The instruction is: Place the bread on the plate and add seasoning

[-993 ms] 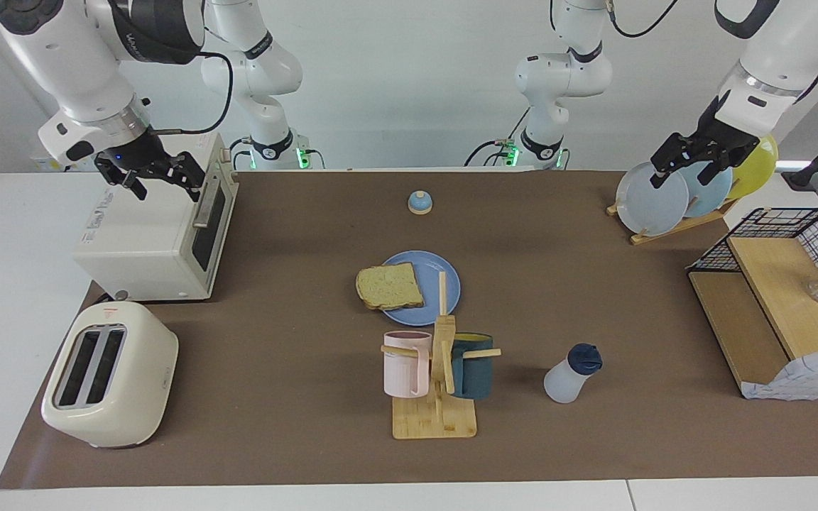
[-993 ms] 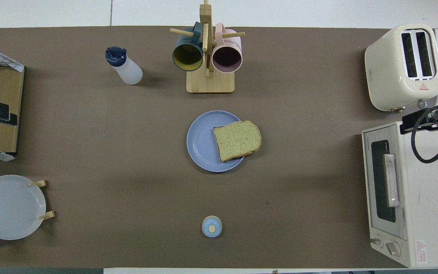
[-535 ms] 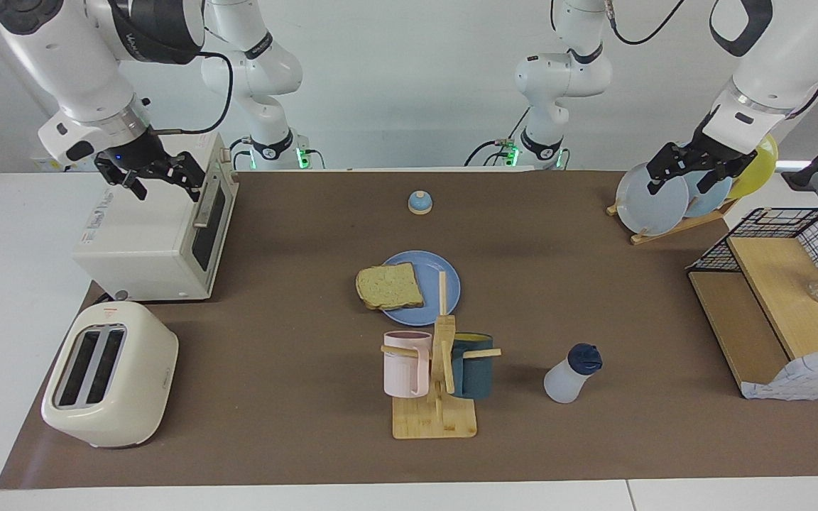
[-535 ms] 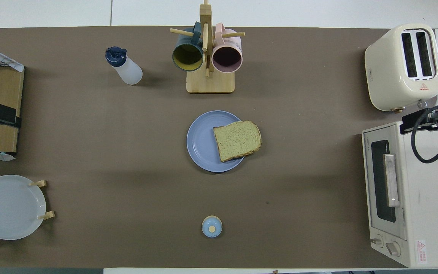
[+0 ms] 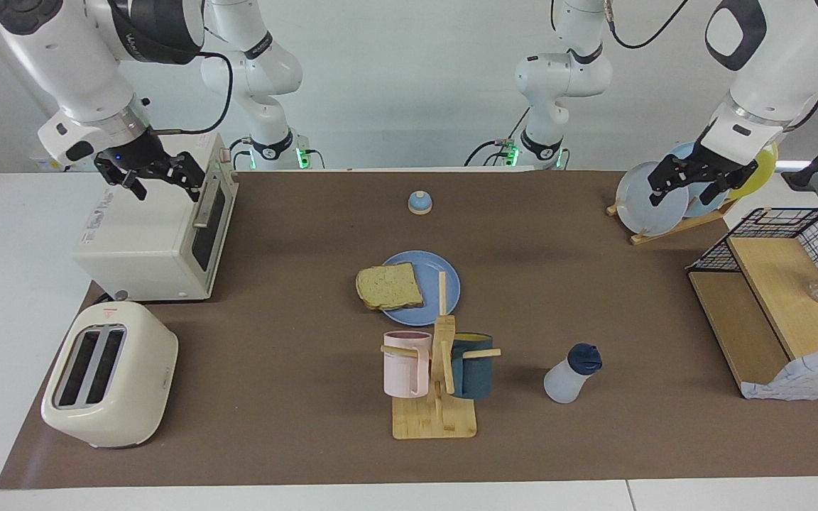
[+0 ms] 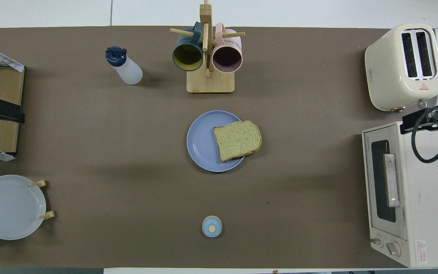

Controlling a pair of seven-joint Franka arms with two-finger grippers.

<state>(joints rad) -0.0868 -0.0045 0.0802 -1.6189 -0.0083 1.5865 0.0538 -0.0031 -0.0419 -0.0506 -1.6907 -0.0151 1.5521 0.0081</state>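
Note:
The bread (image 5: 389, 286) lies on the medium-blue plate (image 5: 446, 273) at the table's middle, overhanging the rim toward the right arm's end; both also show in the overhead view, the bread (image 6: 237, 140) and the plate (image 6: 200, 140). The seasoning bottle (image 5: 571, 376), white with a navy cap, stands farther from the robots, beside the mug rack toward the left arm's end; it shows overhead too (image 6: 124, 68). My left gripper (image 5: 686, 186) is open and empty, raised over the wooden shelf. My right gripper (image 5: 164, 183) is open and empty, raised over the toaster oven, waiting.
A toaster oven (image 5: 153, 234) and a cream toaster (image 5: 111, 372) stand at the right arm's end. A wooden mug rack (image 5: 437, 415) with two mugs stands just farther than the plate. A small bell (image 5: 420, 202) sits near the robots. A plate rack (image 5: 664, 226) and wooden shelf (image 5: 778, 298) stand at the left arm's end.
My left gripper has come down a little over the wooden shelf and shifted slightly toward the table's middle. The right arm, bread, plate and bottle have not moved.

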